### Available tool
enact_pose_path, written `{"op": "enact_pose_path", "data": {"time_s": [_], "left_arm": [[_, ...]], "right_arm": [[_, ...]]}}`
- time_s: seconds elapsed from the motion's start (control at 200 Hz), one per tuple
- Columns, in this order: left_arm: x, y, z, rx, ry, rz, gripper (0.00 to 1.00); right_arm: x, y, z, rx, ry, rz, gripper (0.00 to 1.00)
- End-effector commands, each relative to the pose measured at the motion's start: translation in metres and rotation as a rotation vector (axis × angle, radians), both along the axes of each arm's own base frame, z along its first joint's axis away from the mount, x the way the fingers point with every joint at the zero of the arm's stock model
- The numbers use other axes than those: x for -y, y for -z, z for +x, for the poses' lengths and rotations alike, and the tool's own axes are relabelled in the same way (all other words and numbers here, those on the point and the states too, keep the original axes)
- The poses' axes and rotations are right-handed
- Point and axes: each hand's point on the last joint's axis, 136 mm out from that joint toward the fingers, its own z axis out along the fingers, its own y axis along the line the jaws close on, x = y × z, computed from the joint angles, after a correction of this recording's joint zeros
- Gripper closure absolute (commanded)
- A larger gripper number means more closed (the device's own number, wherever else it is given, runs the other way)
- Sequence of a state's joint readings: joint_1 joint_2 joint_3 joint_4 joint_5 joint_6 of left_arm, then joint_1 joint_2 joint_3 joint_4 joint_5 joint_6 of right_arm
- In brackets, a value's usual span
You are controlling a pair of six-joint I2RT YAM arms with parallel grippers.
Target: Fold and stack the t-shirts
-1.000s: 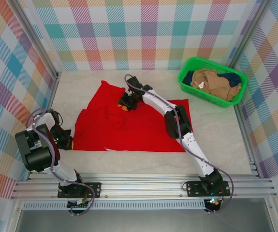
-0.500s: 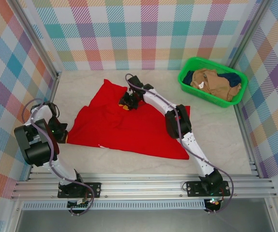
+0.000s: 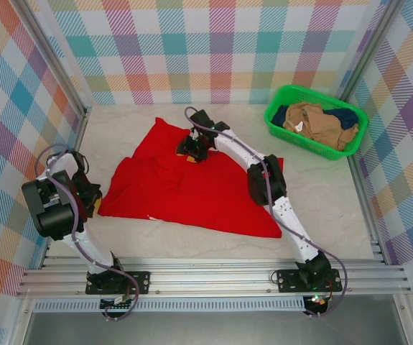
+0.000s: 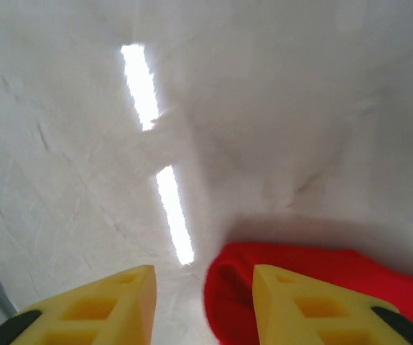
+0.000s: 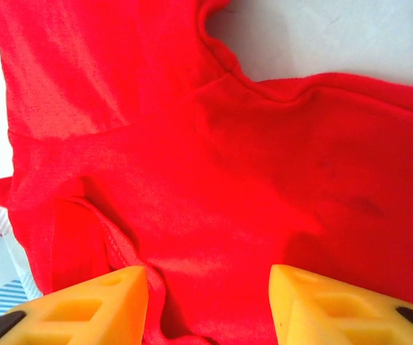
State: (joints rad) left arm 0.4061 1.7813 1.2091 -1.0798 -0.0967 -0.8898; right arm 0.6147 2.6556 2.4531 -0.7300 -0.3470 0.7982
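Red t-shirt (image 3: 192, 190) lying limp, light; left fingers (image 4: 113, 305), right fingers (image 5: 91, 305) standing apart, holding nothing; hem corners likely offering best pinch.

we log | our arms (image 3: 293, 224): white shells, black joints | our cables (image 3: 341, 272): grey-purple loops behind the fingers | our fingers (image 5: 91, 305): yellow wedges, triangular cut-outs, black bases

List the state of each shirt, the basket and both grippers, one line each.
red t-shirt, spread out on the table, rumpled, unfolded
green basket, upright, holding two shirts
tan t-shirt, crumpled in the green basket
dark navy t-shirt, bunched under the tan one
left gripper, open at the red shirt's edge
right gripper, open above the red shirt
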Motion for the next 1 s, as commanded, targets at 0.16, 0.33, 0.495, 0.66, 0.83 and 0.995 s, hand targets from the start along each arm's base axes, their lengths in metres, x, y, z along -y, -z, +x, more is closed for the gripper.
{"op": "enact_pose_path", "data": {"time_s": [0.16, 0.33, 0.495, 0.66, 0.83, 0.995], "left_arm": [[0.035, -0.06, 0.033, 0.135, 0.354, 0.108, 0.56], [0.107, -0.028, 0.008, 0.084, 0.435, -0.161, 0.72], [0.099, -0.006, -0.005, 0.01, 0.435, -0.143, 0.79], [0.08, 0.0, 0.019, -0.005, 0.462, -0.092, 0.81], [0.066, 0.013, 0.028, -0.036, 0.476, -0.087, 0.81], [0.045, 0.034, 0.034, -0.061, 0.488, -0.072, 0.83]], "right_arm": [[0.05, -0.115, -0.024, 0.177, 0.032, -0.044, 0.46], [0.115, -0.097, -0.091, 0.061, 0.114, -0.057, 0.53], [0.175, -0.052, -0.186, -0.214, 0.133, -0.13, 0.59], [0.21, -0.007, -0.254, -0.445, 0.213, -0.172, 0.61], [0.253, 0.029, -0.277, -0.568, 0.312, -0.304, 0.61], [0.303, 0.052, -0.296, -0.665, 0.363, -0.444, 0.61]]}}
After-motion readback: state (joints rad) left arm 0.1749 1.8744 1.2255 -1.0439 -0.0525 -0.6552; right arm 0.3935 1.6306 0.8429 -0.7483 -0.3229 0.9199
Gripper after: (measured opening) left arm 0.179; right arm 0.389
